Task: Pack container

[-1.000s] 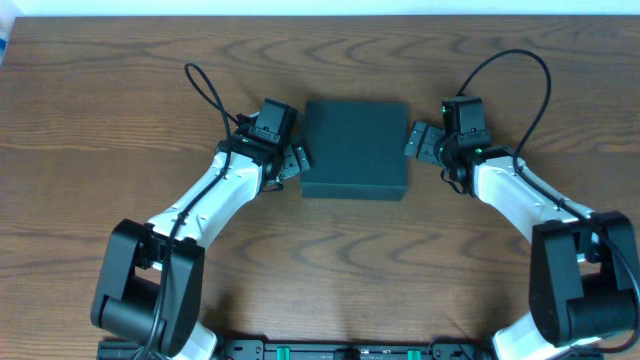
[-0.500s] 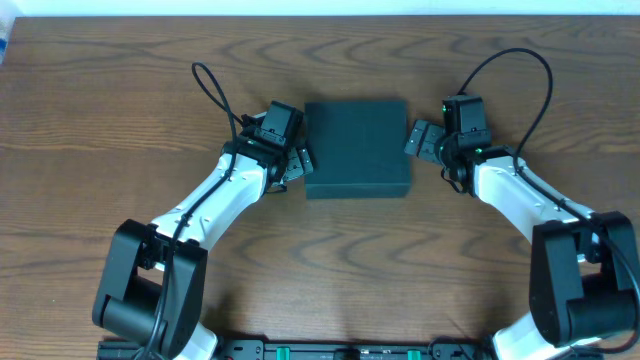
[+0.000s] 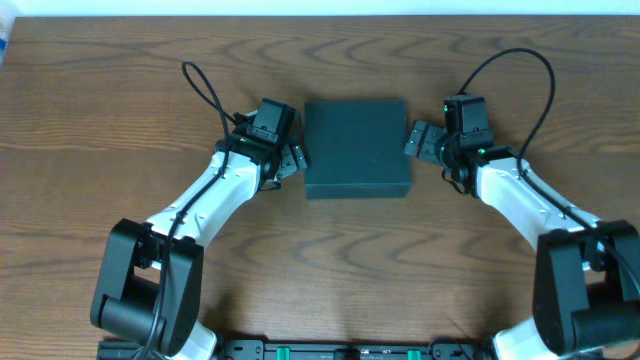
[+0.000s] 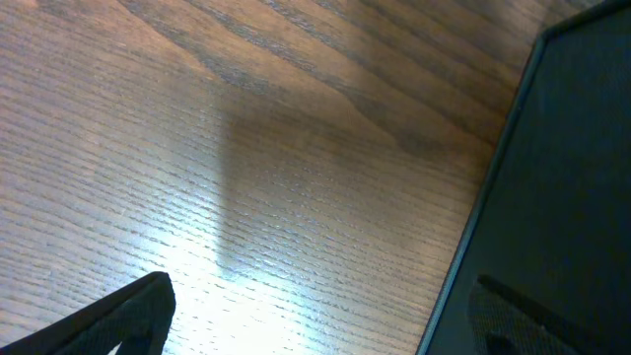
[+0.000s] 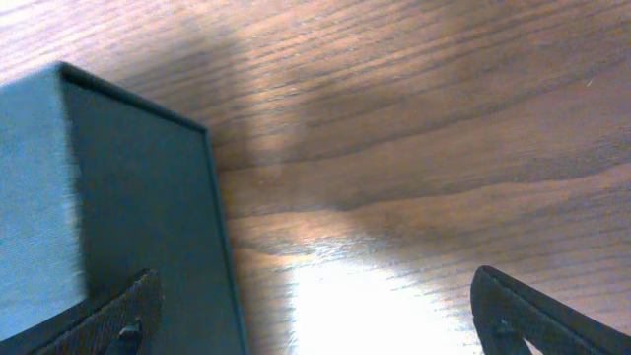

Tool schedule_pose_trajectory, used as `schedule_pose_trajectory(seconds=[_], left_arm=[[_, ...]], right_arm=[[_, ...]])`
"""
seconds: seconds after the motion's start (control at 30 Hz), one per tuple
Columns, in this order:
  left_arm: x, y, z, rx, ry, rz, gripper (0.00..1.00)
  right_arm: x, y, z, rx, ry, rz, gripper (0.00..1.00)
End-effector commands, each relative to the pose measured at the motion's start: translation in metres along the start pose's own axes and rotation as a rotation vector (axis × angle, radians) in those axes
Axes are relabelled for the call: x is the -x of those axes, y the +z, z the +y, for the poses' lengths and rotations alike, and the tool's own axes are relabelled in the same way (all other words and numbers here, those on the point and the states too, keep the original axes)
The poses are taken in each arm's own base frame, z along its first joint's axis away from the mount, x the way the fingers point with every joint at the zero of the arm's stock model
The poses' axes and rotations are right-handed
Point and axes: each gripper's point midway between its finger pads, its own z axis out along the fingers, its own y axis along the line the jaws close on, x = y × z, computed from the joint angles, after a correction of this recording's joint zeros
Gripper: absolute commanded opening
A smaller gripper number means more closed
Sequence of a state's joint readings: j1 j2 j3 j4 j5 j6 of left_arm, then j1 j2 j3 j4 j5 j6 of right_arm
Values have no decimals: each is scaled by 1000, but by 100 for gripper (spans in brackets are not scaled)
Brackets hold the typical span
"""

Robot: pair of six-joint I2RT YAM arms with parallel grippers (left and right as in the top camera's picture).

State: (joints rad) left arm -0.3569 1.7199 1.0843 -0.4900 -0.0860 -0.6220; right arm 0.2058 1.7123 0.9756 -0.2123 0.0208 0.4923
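The container point(image 3: 356, 148) is a dark teal-black box lying shut in the middle of the table, also seen in the left wrist view point(image 4: 562, 177) and the right wrist view point(image 5: 108, 187). My left gripper point(image 3: 296, 158) sits open at its left side. In the left wrist view point(image 4: 315, 330) one of its fingers point(image 4: 532, 316) shows against the dark box and the other is over bare wood. My right gripper point(image 3: 414, 139) is open at the box's right side, and in its wrist view point(image 5: 320, 330) one finger point(image 5: 118, 320) overlaps the box. Neither gripper holds anything.
The wooden table point(image 3: 100, 100) stretches wide on all sides of the box. Black cables point(image 3: 205, 90) loop up behind each wrist. Both arm bases stand at the near edge.
The left gripper pushed in toward the container's left side, then drew back a little. The container shifted very slightly to the right. The right arm stayed still.
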Motion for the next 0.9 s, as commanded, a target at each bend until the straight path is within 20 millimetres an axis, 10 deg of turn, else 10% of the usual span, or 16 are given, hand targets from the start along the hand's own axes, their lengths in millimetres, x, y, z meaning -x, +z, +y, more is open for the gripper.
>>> schedule_pose_trajectory(seconds=[0.0, 0.4, 0.7, 0.87], left_arm=[[8, 2, 5, 35, 40, -27, 95], [63, -98, 20, 20, 161, -162, 95], [36, -188, 39, -82, 169, -231, 95], [8, -229, 60, -129, 192, -304, 95]], right_arm=[[4, -16, 12, 44, -19, -16, 99], [46, -171, 15, 52, -168, -306, 99], [1, -288, -4, 61, -226, -454, 99], [-30, -321, -29, 89, -200, -468, 99]])
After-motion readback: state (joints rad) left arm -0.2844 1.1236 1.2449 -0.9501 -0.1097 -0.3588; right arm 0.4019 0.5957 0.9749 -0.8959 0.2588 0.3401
